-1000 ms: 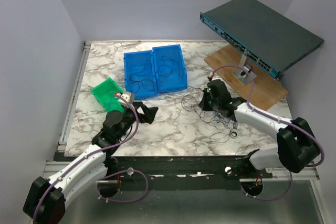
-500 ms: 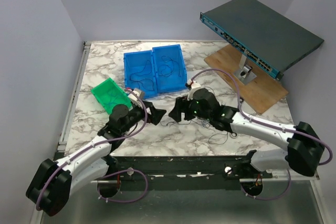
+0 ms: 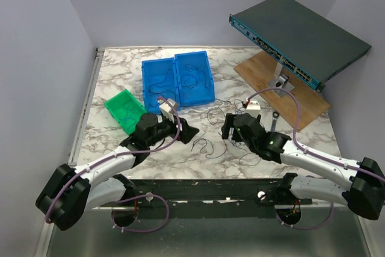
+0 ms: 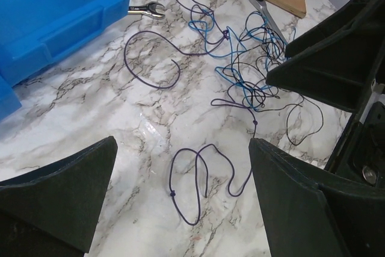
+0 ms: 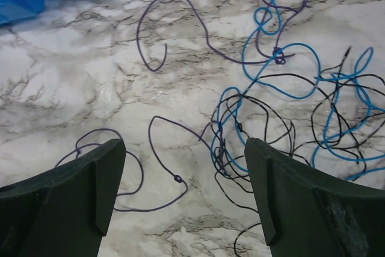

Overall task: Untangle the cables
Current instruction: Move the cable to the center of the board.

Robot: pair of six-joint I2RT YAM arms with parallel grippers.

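Observation:
The cables lie on the marble between the two grippers. A loose purple cable (image 4: 201,176) curls in loops just ahead of my left gripper (image 4: 182,144), whose jaws stand wide apart with nothing in them. Beyond it lies a tangle of blue and black cables (image 4: 248,73). In the right wrist view, a purple strand (image 5: 162,170) with a small knot lies between the fingers of my right gripper (image 5: 184,142), which is open and empty. The blue and black tangle (image 5: 271,109) sits at its right finger. From above, the left gripper (image 3: 187,132) and right gripper (image 3: 227,128) face each other across the purple loop (image 3: 203,145).
Two blue bins (image 3: 174,82) with thin wires inside stand behind the grippers, with a green bin (image 3: 123,109) to their left. A small silver wrench (image 4: 146,9) lies by the blue bin. A network switch (image 3: 301,34) leans over a wooden board (image 3: 304,105) at the back right.
My right gripper swung left across the table, opened from shut, and drew back to the right, leaving purple cable spread on the marble. My left arm reached to the right.

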